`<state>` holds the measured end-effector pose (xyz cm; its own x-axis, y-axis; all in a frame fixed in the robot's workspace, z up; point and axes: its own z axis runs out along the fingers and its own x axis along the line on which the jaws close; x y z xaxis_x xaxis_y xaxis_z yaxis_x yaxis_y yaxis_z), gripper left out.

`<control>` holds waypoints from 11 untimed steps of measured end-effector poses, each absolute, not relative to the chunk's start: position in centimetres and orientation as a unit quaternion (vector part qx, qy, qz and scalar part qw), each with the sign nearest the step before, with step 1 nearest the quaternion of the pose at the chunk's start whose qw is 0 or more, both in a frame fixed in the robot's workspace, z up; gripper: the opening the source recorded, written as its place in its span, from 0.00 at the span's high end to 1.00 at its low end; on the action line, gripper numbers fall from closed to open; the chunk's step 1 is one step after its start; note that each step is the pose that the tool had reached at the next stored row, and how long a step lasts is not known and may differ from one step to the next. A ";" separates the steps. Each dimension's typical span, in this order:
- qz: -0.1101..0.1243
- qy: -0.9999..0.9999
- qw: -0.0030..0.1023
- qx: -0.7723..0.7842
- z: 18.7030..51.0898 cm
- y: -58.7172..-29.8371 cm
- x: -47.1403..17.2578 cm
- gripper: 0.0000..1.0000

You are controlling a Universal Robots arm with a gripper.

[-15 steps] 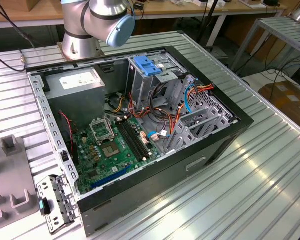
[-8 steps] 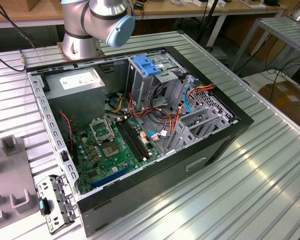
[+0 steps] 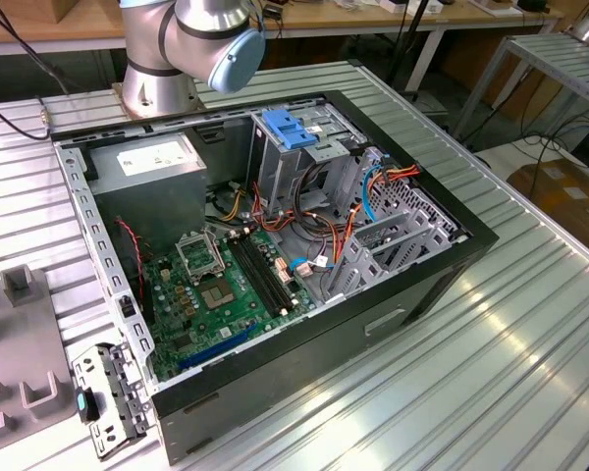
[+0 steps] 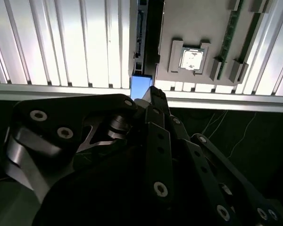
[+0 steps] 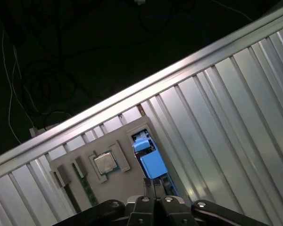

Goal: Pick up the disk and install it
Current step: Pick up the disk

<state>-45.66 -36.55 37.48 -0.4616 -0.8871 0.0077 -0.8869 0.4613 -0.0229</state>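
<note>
The disk (image 5: 153,164) stands on edge in a slot of a grey fixture plate (image 5: 127,141); its blue side rail faces the camera. In the second wrist view the disk (image 4: 141,84) is a thin dark strip ending in a blue rail end. My gripper (image 5: 154,186) hangs just above the disk's near end, its two black fingers pressed together with nothing between them. In the second wrist view the gripper (image 4: 153,96) overlaps the blue rail end. I cannot tell whether it touches the disk.
The fixture plate also carries a processor chip (image 5: 105,163) and memory sticks (image 4: 233,28), near the ribbed aluminium table's edge (image 5: 188,63). The open computer case (image 3: 275,245), with its metal drive cage and blue latch (image 3: 290,130), sits mid-table beside the arm's base (image 3: 162,59).
</note>
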 end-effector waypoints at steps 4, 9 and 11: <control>-0.015 0.837 0.009 -0.547 37.4 -36.5 -45.7 0.89; -0.017 0.817 0.013 -0.577 37.4 -36.5 -45.7 0.89; -0.017 0.816 0.013 -0.578 37.4 -36.5 -45.7 0.89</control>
<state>-45.66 -36.55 37.44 -0.3312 -0.9436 -0.0011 -0.9427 0.3309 -0.0423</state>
